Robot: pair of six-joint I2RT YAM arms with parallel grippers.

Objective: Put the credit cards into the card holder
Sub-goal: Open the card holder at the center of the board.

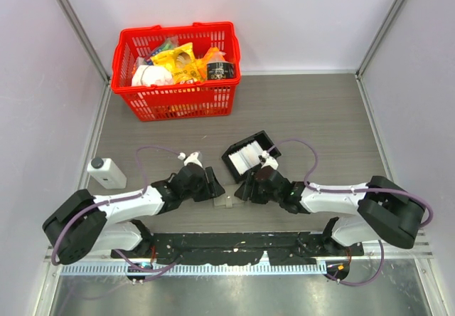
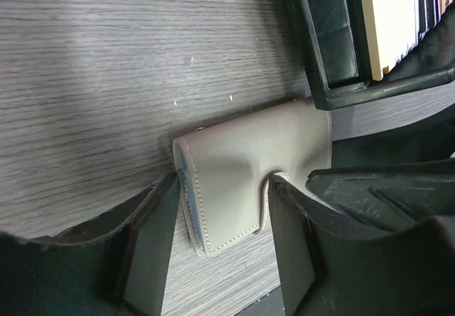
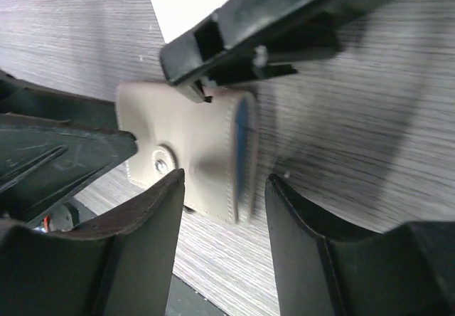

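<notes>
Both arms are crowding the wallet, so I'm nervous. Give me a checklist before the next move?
1. Wallet flat on the table: ok.
2. Left pincer open, astride the wallet: ok.
3. Right pincer open, astride its other end: ok.
4. Wallet opened for loading: not ok, looks folded shut.
5. Cards in the black tray, none held: ok.
6. Clearance between the two pincers: cannot tell.

The flat grey-beige stitched card holder (image 2: 242,166) shows a blue inner edge. The rectangular black plastic tray (image 2: 334,45) holds thin white credit cards (image 2: 387,17). The table (image 2: 106,81) is grey wood-grain.
</notes>
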